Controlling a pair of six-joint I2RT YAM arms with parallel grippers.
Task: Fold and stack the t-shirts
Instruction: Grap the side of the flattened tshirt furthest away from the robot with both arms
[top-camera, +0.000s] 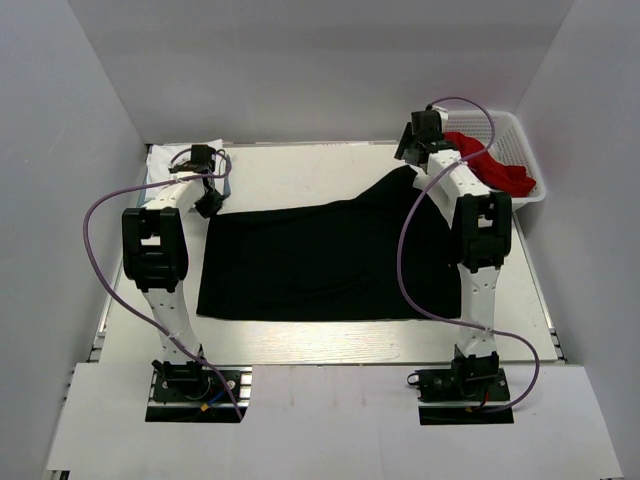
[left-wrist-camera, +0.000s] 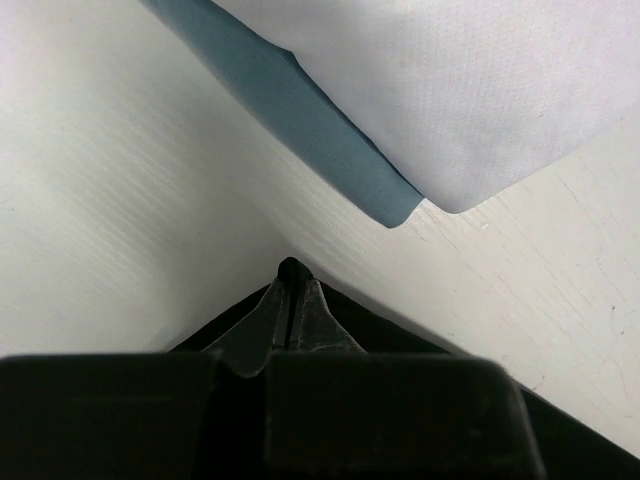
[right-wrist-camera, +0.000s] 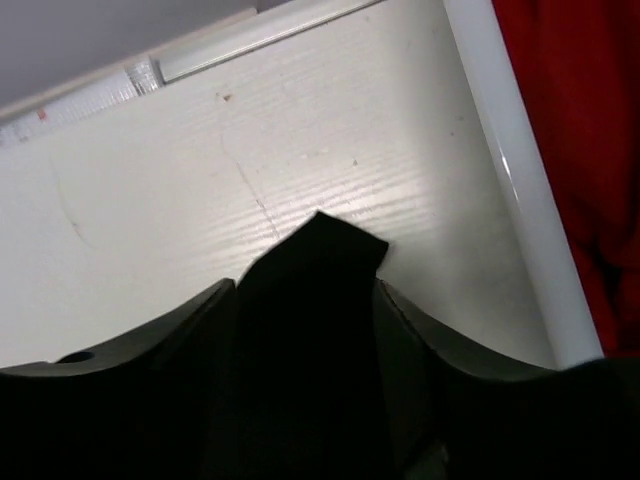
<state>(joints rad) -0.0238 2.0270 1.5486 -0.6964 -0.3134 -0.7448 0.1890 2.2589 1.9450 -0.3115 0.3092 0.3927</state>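
Note:
A black t-shirt (top-camera: 320, 255) lies spread flat across the middle of the table. My left gripper (left-wrist-camera: 292, 285) is shut on its far-left corner, and a nub of black cloth shows at the fingertips. My right gripper (right-wrist-camera: 305, 285) is at the shirt's far-right corner, which rises toward it as a peak (top-camera: 400, 180). Its jaws stand apart, with a tongue of the black cloth (right-wrist-camera: 320, 250) lying between them on the table. A folded white t-shirt (left-wrist-camera: 450, 80) rests on a folded blue-grey one (left-wrist-camera: 300, 110) just beyond the left gripper, at the back left (top-camera: 165, 160).
A white mesh basket (top-camera: 520, 140) holding red cloth (top-camera: 495, 170) stands at the back right, its rim (right-wrist-camera: 510, 170) close beside the right gripper. White walls enclose the table on three sides. Purple cables loop off both arms.

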